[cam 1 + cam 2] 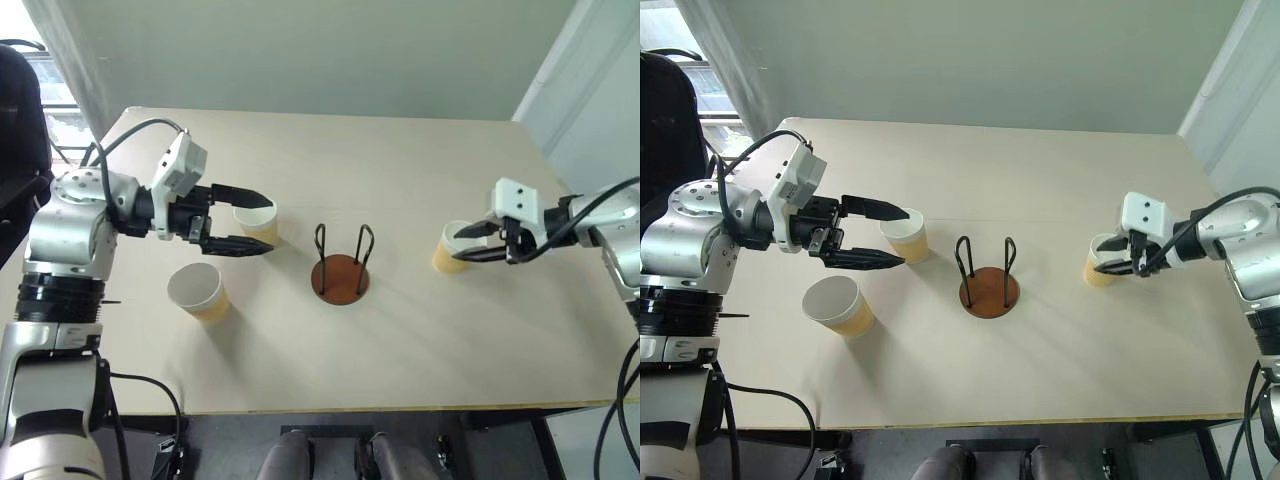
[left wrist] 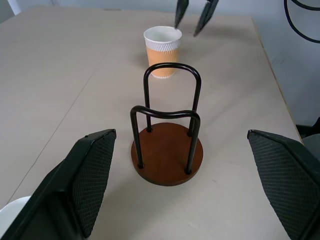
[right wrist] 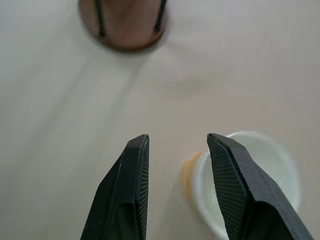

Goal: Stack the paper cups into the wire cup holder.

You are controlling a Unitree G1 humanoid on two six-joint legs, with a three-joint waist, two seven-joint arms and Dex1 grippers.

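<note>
Black left tool point(image 1: 250, 222) gapes level beside a cup point(image 1: 256, 222); right tool point(image 1: 467, 245), angled down, part-open over another cup point(image 1: 450, 249).

Pale wooden table point(image 1: 420, 170); grey wall point(image 1: 330, 50) behind; black chair point(image 1: 18, 110) at left.

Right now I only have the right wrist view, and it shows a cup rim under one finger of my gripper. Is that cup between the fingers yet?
Observer: No. In the left wrist view the right gripper hangs open over the right cup, not closed on it.
Operator: Is the holder empty?
Observer: Yes, the wire cup holder has nothing in it.
Operator: Where are the other cups?
Observer: Both stand upright on the robot's left. The far cup is by the open left gripper, and the near cup is closer to the robot.
</note>
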